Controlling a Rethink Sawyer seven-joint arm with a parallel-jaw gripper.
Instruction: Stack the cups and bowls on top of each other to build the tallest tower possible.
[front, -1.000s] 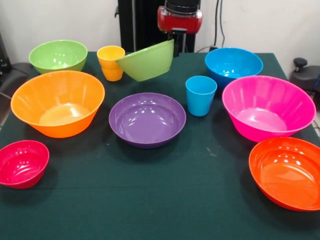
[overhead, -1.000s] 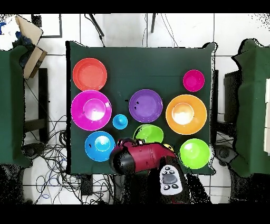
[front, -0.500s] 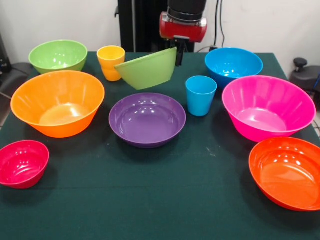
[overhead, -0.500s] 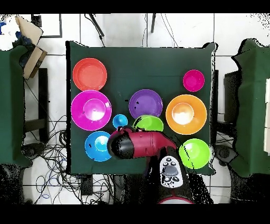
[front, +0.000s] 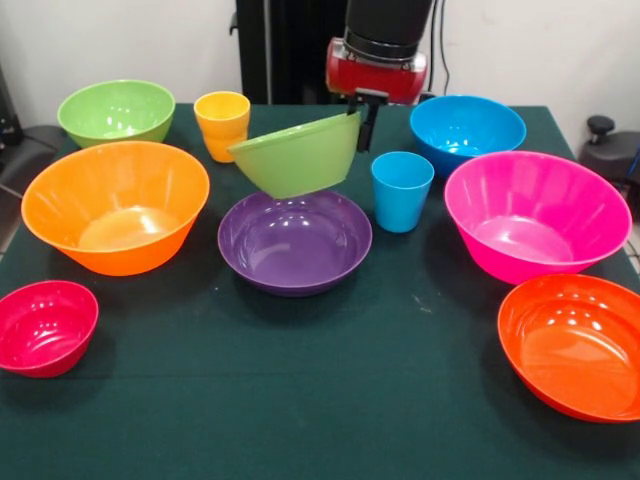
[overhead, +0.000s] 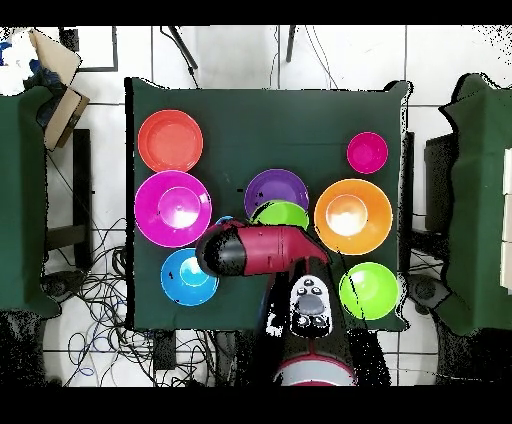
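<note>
My gripper (front: 362, 126) is shut on the right rim of a green bowl (front: 298, 156). The bowl hangs tilted in the air, just above the far edge of the purple bowl (front: 295, 241). From overhead, the held green bowl (overhead: 282, 213) overlaps the purple bowl (overhead: 277, 187), and the arm hides the gripper. The yellow-orange cup (front: 222, 125) stands behind it to the left, and the light blue cup (front: 402, 190) to its right. No tower is in view: every other bowl and cup stands singly on the table.
Around the green table (front: 300, 400) stand a second green bowl (front: 115, 110), a large orange bowl (front: 115, 205), a small crimson bowl (front: 45, 326), a blue bowl (front: 467, 130), a large pink bowl (front: 537, 215) and a red-orange bowl (front: 575, 345).
The gripper has carried the green bowl away from the yellow-orange cup, forward, until it hangs over the purple bowl's far edge.
</note>
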